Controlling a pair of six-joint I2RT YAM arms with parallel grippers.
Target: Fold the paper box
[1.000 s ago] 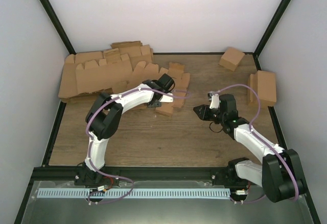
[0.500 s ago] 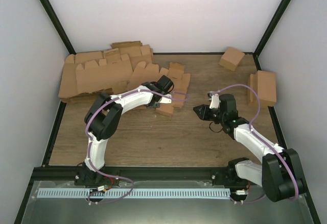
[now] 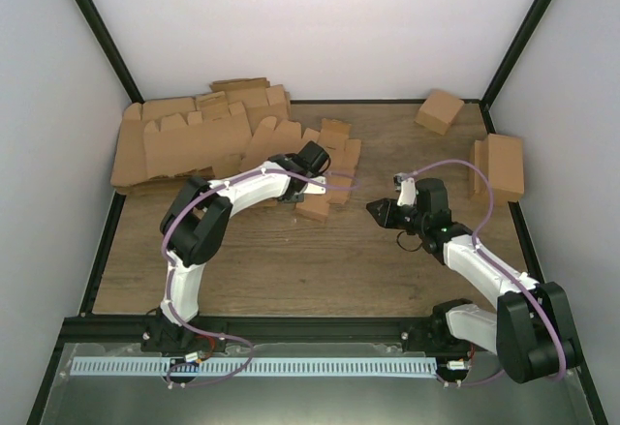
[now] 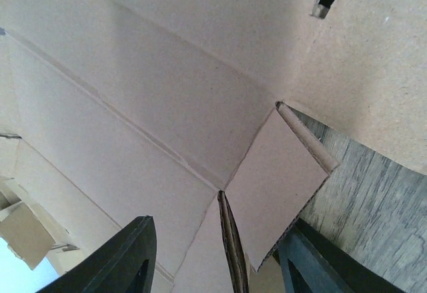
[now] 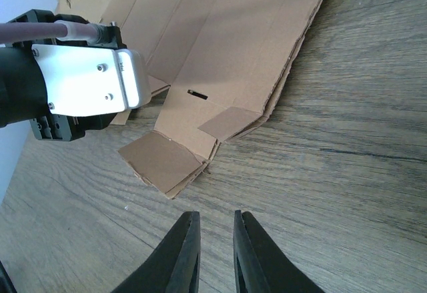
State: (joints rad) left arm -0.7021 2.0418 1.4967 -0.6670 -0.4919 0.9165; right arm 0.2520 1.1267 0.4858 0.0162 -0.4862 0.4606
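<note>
**Left gripper** [image 4: 218, 239]: black fingers at a middling spread, astride the thin raised edge of one flap. A gap shows on either side of that edge (no pinch seen).

**Right gripper** [image 5: 215, 223]: black fingers nearly together with a thin slit between and nothing in it, over bare wood-grain table [image 3: 291, 260] just short of the sheet's near flaps.

**Plain brown die-cut cardboard paper box** [image 4: 167, 93]: lies mostly flat at mid-table toward the far side, just right of the pile of flat brown blanks [image 3: 189, 139]. Its long axis runs roughly near to far, with the square end flaps pointing back toward the arm bases.

**Containers:**
- small cube-like brown box [image 3: 439, 110], far right corner, closed, contents hidden
- shallow brown folded box [image 3: 501, 166], at the right edge, inside not visible

**By view:**
- The right wrist view shows the small slot [image 5: 197, 95] and the left gripper's white housing above the sheet.
- The left wrist view alone shows the creases and the standing flap.
- Only the top view shows the pile and both boxes.
</note>
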